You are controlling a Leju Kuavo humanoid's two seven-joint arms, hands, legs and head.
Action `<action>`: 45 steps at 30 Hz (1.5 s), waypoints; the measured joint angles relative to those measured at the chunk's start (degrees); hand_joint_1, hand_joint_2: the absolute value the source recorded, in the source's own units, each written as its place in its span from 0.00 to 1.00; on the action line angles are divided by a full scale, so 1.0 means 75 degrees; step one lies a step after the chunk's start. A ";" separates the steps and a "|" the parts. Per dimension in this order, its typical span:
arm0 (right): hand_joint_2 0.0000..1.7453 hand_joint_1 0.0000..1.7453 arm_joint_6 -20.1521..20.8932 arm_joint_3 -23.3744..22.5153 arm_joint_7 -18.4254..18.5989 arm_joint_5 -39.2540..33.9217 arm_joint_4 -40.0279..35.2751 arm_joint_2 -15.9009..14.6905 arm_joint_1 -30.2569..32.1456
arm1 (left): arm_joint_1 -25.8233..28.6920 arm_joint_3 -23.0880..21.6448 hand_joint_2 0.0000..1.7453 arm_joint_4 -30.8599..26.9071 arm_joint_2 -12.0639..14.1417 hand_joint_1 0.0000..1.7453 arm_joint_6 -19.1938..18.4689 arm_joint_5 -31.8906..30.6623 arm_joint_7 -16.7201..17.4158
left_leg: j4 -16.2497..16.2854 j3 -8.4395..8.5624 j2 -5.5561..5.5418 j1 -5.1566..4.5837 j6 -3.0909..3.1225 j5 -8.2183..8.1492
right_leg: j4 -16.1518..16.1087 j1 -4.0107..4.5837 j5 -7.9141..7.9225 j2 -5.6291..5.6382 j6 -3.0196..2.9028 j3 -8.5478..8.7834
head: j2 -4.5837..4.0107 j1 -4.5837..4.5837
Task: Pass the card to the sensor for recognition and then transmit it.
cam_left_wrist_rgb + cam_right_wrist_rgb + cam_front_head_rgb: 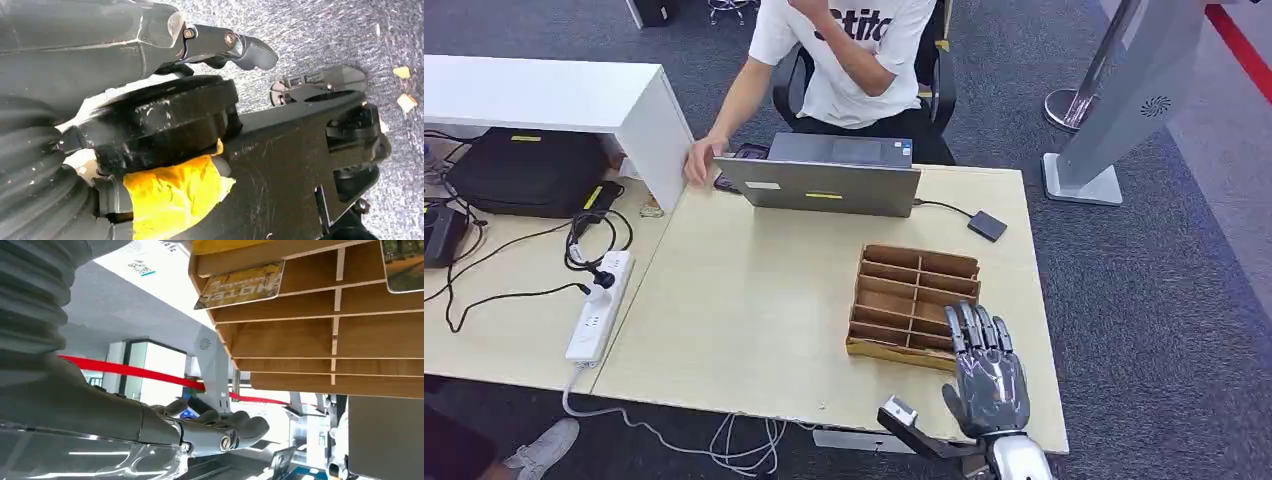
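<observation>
Caught the right hand (986, 372) at the near right corner of the pale wooden table (754, 310), fingers stretched out straight and a little apart, holding nothing, fingertips over the near edge of the brown wooden slotted card rack (912, 298); could not tell whether touching it. Spotted, from the right wrist, the yellow printed card (240, 285) lying in one of the rack's slots, and a second greenish card (402, 265) in a neighbouring compartment, both apart from the outstretched dark fingers (220, 432). Found the left hand (220, 44) hanging low above grey carpet, a few dark fingers visible from its wrist; could not tell whether spread or curled. Noted, beyond the rack, a small flat dark sensor box (987, 225) cabled to a grey laptop (829, 180) at the table's far edge. Saw behind it a seated person in a white T-shirt (844, 50), one hand by the laptop's corner. Picked out a white power strip (599, 305) on the adjoining desk.
</observation>
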 joint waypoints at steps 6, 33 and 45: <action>1.00 0.00 -0.0251 -0.0341 -0.0355 0.0000 0.0341 0.0286 0.0051 | -0.0001 0.0394 1.00 0.0000 -0.0009 0.00 0.0157 0.0093 0.0000 | 0.0000 0.0001 0.0000 0.0000 0.0000 0.0000 | 0.0000 0.0000 0.0000 0.0001 0.0000 0.0000 | 0.0000 0.0000; 1.00 0.00 -0.0288 -0.0903 -0.0787 0.0000 0.0792 0.0889 0.0172 | -0.0027 0.2031 1.00 -0.0018 -0.0058 0.00 0.0673 0.0300 -0.0076 | 0.0000 0.0003 0.0010 0.0000 0.0000 0.0000 | 0.0000 0.0000 0.0000 0.0006 0.0000 -0.0001 | 0.0000 0.0000; 1.00 0.00 -0.0367 -0.0970 -0.0854 0.0000 0.0964 0.0950 0.0232 | -0.0099 0.2503 1.00 -0.0017 -0.0082 0.00 0.0856 0.0329 -0.0140 | 0.0000 0.0004 0.0013 0.0000 0.0000 0.0000 | 0.0000 0.0000 0.0000 0.0007 0.0000 -0.0001 | 0.0000 0.0000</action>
